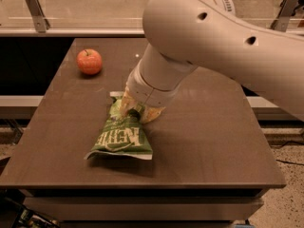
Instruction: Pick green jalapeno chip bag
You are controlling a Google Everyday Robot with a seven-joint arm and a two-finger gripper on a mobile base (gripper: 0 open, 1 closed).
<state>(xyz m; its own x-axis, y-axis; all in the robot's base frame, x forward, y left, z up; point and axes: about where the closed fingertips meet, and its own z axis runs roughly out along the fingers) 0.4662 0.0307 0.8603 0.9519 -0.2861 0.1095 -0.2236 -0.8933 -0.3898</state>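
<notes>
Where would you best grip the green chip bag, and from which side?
Grip the far, bunched end from above: the green jalapeno chip bag lies flat on the table, and only that end looks raised. The gripper is at it.
</notes>
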